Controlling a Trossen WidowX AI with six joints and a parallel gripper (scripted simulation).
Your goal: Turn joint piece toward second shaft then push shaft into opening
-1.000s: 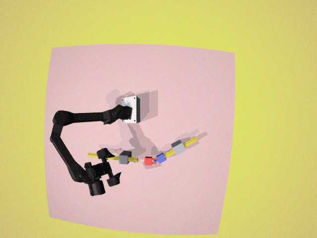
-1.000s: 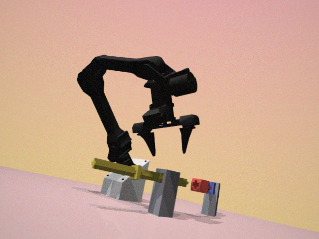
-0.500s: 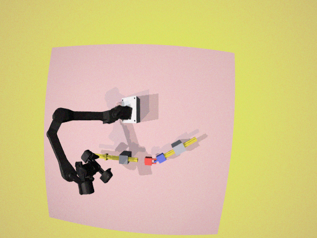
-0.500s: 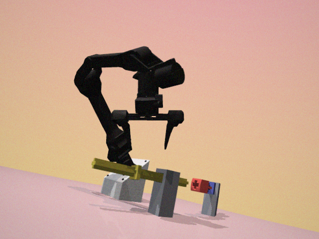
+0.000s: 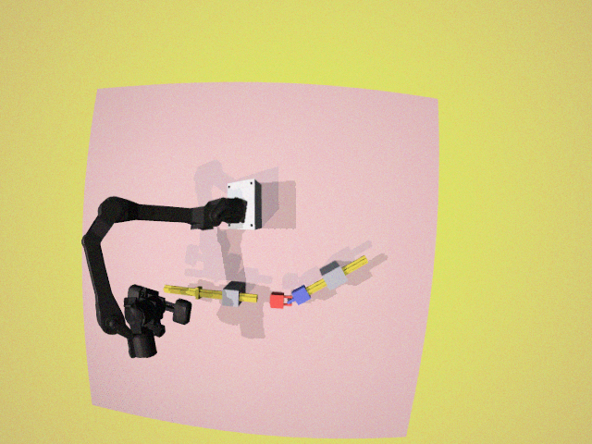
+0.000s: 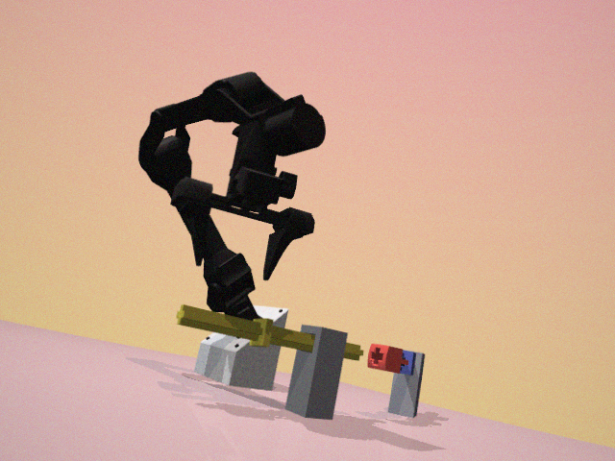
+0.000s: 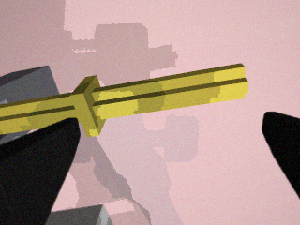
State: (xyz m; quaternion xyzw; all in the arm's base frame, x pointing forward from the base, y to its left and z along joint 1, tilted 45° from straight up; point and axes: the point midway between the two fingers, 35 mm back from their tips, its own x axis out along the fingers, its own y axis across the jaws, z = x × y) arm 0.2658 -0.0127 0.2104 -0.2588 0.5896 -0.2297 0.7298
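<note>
My gripper [image 5: 160, 302] [image 6: 232, 270] [image 7: 169, 124] is open and empty. It hangs well above the outer end of the yellow sliding shaft [image 5: 181, 289] [image 6: 213, 321] [image 7: 164, 94], touching nothing. The shaft has a collar [image 5: 199, 291] [image 6: 264, 331] [image 7: 89, 105] and runs through a grey block [image 5: 232, 295] [image 6: 317, 372] [image 7: 28, 82]. Its tip stops short of the red joint piece [image 5: 277, 300] [image 6: 383, 357], whose cross-shaped opening faces the shaft. The red piece hinges on a blue piece [image 5: 301, 294] [image 6: 408, 358] on the fixed shaft [image 5: 356, 264], held in a second grey block [image 5: 333, 276] [image 6: 405, 389].
The arm's white base mount [image 5: 240, 191] [image 6: 223, 358] stands behind the sliding shaft on the pink table [image 5: 334, 143] [image 6: 74, 397]. The arm's lower link rises from it close behind the shaft. Yellow floor surrounds the table.
</note>
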